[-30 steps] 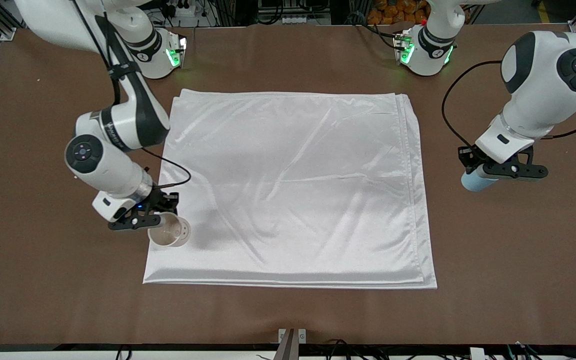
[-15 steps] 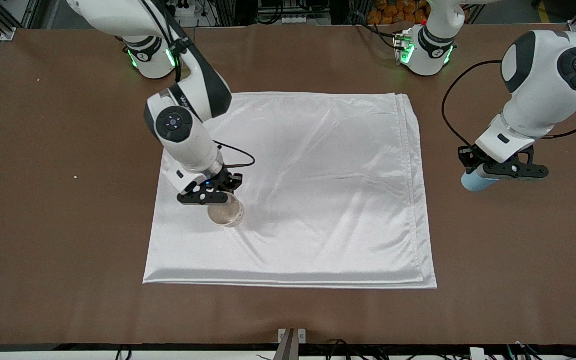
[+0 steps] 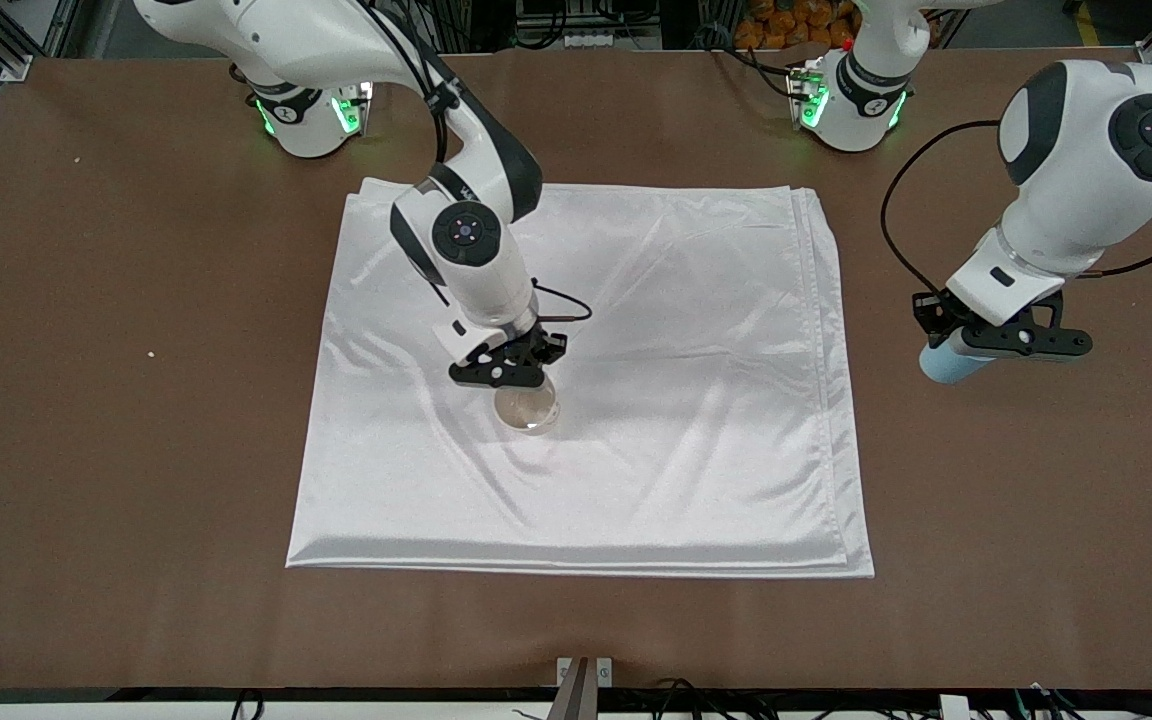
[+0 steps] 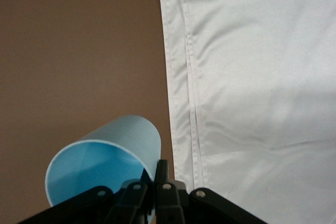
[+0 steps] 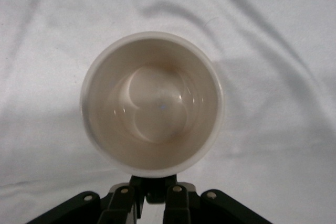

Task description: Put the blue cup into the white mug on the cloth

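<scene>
A brown table fills the scene, with a big white cloth (image 3: 586, 380) spread flat across its middle.

My right gripper (image 3: 508, 374) is clamped on the rim of the white mug (image 3: 527, 408), near the handle side as far as I can judge, and holds it mouth-up over the centre of the cloth; I cannot tell whether its base has touched down. From my right wrist the mug (image 5: 152, 103) looks empty and glazed, so I judge it hard, fairly heavy for its size, slick, and likely to chip if dropped. The satin-like cloth (image 5: 273, 35) under it is soft and creased, so the mug may rock or slide on it.

My left gripper (image 3: 976, 340) is closed on the blue cup (image 3: 948, 362), held tilted over bare table off the cloth's edge, toward the left arm's end. In my left wrist view the fingers pinch the cup (image 4: 105, 161) at its rim. It looks thin, light plastic that could flex or slip, so a gentle grip at the rim suits it.

Nothing stands on the cloth between cup and mug; only my right arm over the mug is in the way.
</scene>
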Robot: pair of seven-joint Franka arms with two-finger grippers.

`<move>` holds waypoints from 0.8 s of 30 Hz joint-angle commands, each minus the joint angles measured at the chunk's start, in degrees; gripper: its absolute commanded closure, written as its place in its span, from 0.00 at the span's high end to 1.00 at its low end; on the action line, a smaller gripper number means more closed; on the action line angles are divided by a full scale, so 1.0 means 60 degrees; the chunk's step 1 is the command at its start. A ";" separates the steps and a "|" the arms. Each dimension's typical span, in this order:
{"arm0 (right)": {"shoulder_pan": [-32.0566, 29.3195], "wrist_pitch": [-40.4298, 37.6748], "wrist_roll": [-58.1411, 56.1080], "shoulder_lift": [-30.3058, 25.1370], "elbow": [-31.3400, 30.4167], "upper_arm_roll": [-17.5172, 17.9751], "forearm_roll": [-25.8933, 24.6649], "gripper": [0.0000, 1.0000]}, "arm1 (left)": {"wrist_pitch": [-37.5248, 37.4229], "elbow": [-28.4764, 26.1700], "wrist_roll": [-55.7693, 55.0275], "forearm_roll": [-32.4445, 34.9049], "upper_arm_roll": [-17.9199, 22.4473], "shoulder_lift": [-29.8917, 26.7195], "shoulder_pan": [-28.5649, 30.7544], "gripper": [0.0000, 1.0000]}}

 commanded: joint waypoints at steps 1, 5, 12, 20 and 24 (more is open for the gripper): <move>0.0440 -0.0023 0.0510 0.0453 0.0577 -0.0119 -0.0235 0.00 | -0.0182 0.0042 -0.0519 0.0249 -0.0226 -0.0079 -0.0016 0.00; 0.0704 -0.0023 0.0729 0.0834 0.0957 -0.0119 -0.0498 0.00 | -0.0182 0.0042 -0.0534 0.0235 -0.0270 -0.0064 -0.0016 0.00; 0.0924 -0.0023 0.1740 0.1215 0.1251 -0.0105 -0.1246 0.00 | -0.0182 0.0057 -0.0533 0.0132 -0.0387 -0.0006 -0.0030 0.00; 0.1188 0.0342 0.2135 0.1391 0.1251 -0.0105 -0.1275 0.00 | -0.0167 0.0290 -0.0504 0.0118 -0.0577 0.0228 -0.0074 0.00; 0.1202 0.0460 0.2224 0.1464 0.1251 -0.0119 -0.1275 0.11 | -0.0181 0.0510 -0.0533 0.0088 -0.0709 0.0433 -0.0074 0.00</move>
